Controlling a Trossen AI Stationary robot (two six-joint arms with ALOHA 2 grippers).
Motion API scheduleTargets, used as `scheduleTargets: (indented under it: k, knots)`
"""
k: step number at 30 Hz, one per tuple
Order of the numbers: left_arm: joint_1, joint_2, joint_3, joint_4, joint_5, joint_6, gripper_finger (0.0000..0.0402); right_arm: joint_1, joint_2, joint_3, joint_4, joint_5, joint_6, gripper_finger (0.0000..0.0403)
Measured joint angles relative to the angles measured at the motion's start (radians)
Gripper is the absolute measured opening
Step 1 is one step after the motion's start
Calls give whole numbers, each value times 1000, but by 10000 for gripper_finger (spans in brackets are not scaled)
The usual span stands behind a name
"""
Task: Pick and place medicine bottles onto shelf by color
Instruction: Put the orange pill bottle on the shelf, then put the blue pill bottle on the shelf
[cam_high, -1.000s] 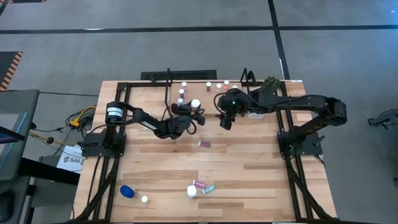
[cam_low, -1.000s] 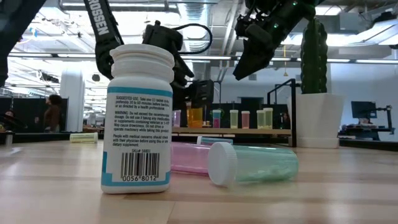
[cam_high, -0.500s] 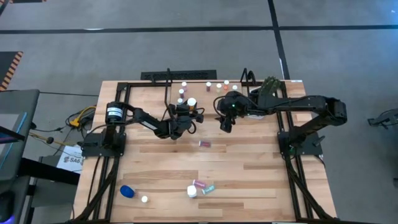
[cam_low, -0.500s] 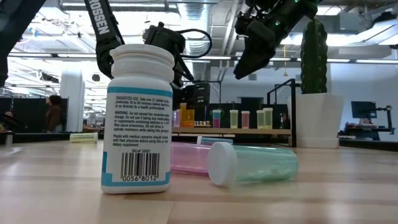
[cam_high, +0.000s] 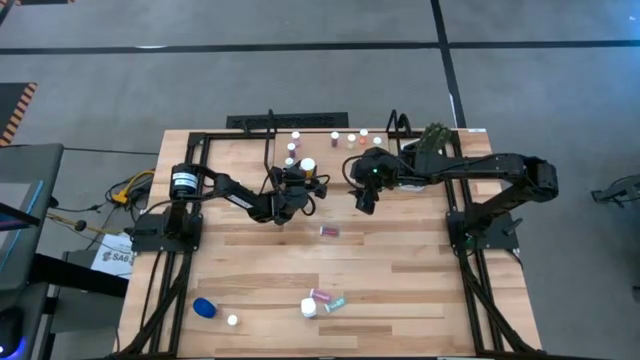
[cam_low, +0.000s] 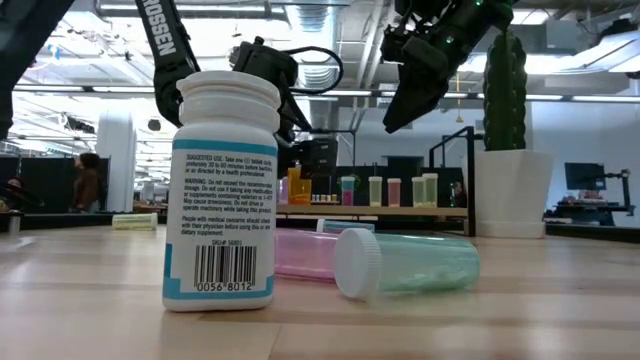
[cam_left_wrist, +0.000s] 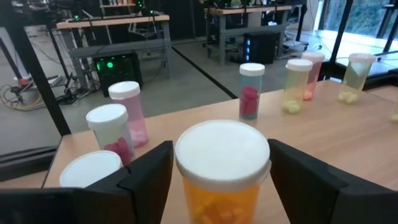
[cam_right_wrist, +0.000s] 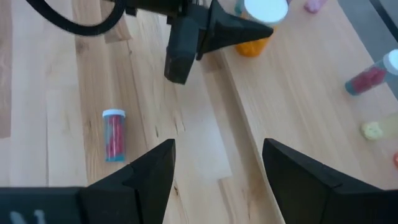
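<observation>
Left of centre in the high view, the left gripper (cam_high: 303, 180) sits at the shelf (cam_high: 330, 150) with the orange bottle (cam_left_wrist: 222, 180) between its jaws. The jaws have just widened from a clamped hold, so the bottle looks released, standing upright by the pink bottles (cam_left_wrist: 124, 121). Right of centre, the right gripper (cam_high: 364, 203) hovers spread and empty. More bottles (cam_high: 322, 300) wait at the bottom.

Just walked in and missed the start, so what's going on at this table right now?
Two robot arms are sorting medicine bottles onto the shelf. The left gripper is at the shelf with an orange bottle standing upright between its open fingers, apparently being let go. The right gripper hangs open and empty above the table nearby. More bottles lie on the table, including a red one.
</observation>
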Motion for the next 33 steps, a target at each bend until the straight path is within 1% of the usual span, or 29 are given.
scheduleTargets:
  k: [7, 12, 17, 20, 22, 25, 26, 29, 31, 33]
  knots:
    - [1, -11, 6, 89, -10, 104, 257, 11, -63, -1, -42, 0, 13, 265]
    - [-21, -42, 41, 86, -7, 199, 257, 34, -110, -1, -113, 0, 76, 265]
    - [-67, -124, 59, 82, 10, 263, 257, 84, -126, -1, -201, 0, 113, 265]
    - [-94, -200, 60, 54, 63, 306, 257, 122, -121, -1, -226, 0, 119, 265]
    - [-114, -268, 59, -47, 113, 311, 257, 146, -116, -1, -242, 0, 137, 265]
    - [-141, -391, 60, -280, 225, 216, 257, 181, -90, -1, -224, 0, 141, 265]
    - [-146, -431, 60, -362, 288, 171, 257, 189, -86, -2, -230, 0, 141, 265]
    - [-154, -553, 60, -623, 480, 40, 257, 209, -67, 0, -155, 0, 132, 265]
    - [-160, -613, 61, -754, 608, -33, 257, 218, -49, 0, -96, 0, 115, 265]
    - [-176, -667, 55, -908, 689, -103, 256, 221, -27, 3, -30, 0, 119, 265]
